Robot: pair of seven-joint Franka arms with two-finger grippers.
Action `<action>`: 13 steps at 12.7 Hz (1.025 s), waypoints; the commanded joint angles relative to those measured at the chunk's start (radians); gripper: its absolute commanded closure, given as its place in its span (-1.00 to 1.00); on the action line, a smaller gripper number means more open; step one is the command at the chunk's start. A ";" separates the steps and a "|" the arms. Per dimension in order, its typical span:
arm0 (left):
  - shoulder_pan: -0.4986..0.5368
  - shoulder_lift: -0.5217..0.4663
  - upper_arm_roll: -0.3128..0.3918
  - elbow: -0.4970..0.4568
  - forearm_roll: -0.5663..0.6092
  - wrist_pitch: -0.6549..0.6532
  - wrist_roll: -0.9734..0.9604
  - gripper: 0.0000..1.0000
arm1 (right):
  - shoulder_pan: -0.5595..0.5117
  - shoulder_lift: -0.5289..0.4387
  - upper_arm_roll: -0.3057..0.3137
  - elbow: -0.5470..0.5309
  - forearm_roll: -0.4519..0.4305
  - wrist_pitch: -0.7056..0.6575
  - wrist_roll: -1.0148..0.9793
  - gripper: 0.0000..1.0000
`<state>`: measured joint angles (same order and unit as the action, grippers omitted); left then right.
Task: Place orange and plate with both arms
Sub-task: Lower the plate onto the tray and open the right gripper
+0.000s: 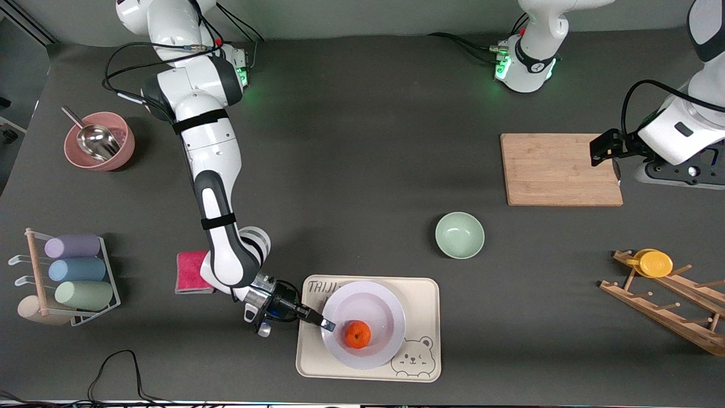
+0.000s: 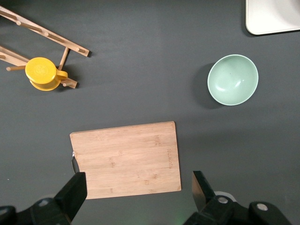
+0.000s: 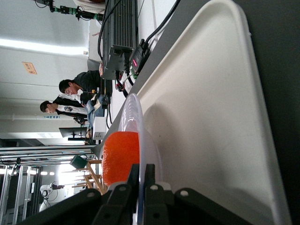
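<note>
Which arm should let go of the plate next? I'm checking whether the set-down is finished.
The right. The right gripper is shut on the plate rim; the plate, with the orange, sits on the tray. The left gripper waits open over the cutting board.

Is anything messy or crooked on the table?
Nothing spilled or broken. The orange sits on the plate, which lies flat on the bear tray, its rim pinched by the shut right gripper. The open left gripper waits over the cutting board.

Dark grey table (image 1: pixel 362 170); the right wrist view shows pale walls, ceiling striplights (image 3: pixel 42 45) and two seated people (image 3: pixel 77 96)
</note>
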<state>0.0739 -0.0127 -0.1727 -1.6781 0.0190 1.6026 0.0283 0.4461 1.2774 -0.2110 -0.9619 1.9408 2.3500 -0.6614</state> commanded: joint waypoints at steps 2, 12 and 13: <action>-0.011 -0.029 0.004 -0.028 -0.010 0.013 -0.001 -1.00 | -0.018 0.033 0.016 0.049 0.017 0.003 -0.049 0.34; -0.013 -0.026 0.001 -0.029 -0.011 0.010 -0.002 -1.00 | -0.061 -0.140 0.010 -0.075 -0.139 -0.008 0.011 -1.00; -0.013 -0.023 0.002 -0.029 -0.011 0.014 -0.002 -1.00 | -0.063 -0.171 0.010 -0.104 -0.201 -0.014 0.047 -1.00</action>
<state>0.0705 -0.0127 -0.1773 -1.6803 0.0170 1.6035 0.0281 0.3882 1.2030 -0.2118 -0.9560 1.8326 2.3489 -0.6578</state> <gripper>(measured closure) 0.000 0.000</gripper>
